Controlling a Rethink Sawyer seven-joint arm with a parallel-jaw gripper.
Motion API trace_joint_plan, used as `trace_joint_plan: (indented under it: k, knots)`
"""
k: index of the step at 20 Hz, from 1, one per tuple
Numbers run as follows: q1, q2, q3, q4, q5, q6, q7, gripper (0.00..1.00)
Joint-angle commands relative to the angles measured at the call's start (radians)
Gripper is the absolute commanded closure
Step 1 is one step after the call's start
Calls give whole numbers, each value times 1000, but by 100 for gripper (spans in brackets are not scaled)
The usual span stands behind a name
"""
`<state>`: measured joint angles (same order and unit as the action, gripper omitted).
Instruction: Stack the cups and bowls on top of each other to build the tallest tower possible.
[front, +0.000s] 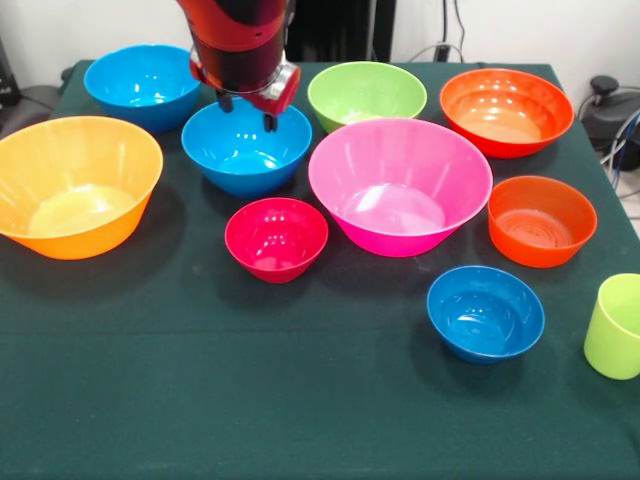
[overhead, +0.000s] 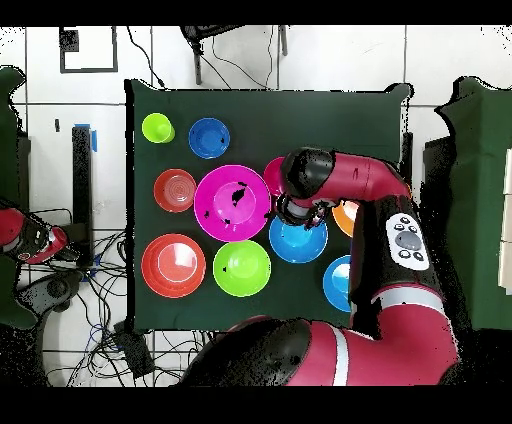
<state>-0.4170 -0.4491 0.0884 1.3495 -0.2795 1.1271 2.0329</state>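
Gripper (front: 243, 108) position: above the near side of a medium blue bowl (front: 246, 150), with two dark fingertips (front: 226, 101) hanging at rim level. The fingers were spread. No item was seen between them.

Layout in the front view, left to right, on the dark green table (front: 200, 400):
- A large orange bowl (front: 75, 190) sat at the left edge.
- A second medium blue bowl (front: 143, 85) sat in the far left corner.
- A small crimson bowl (front: 276, 238) sat just in front of the bowl under the gripper.
- A green bowl (front: 366, 95) sat in the far row, right of the arm.
- A large pink bowl (front: 400, 186) sat at centre, close beside the crimson bowl.
- A large red-orange bowl (front: 506, 110) sat in the far right corner.
- A smaller red-orange bowl (front: 541, 220) sat just right of the pink bowl.
- A small blue bowl (front: 485, 312) sat nearer the camera.
- The lime-green cup (front: 614, 327) stood upright at the right edge.

All items rested separately and open side up; none was stacked.
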Motion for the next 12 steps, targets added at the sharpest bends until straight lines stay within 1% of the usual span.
trace_joint_plan:
  k: [1, 7, 12]
  knots:
    - [8, 81, 86, 47, -63, -137, -103, 0]
    - [4, 126, 99, 14, -50, -179, -96, 0]
    - [-9, 137, 109, 8, -37, -210, -103, 0]
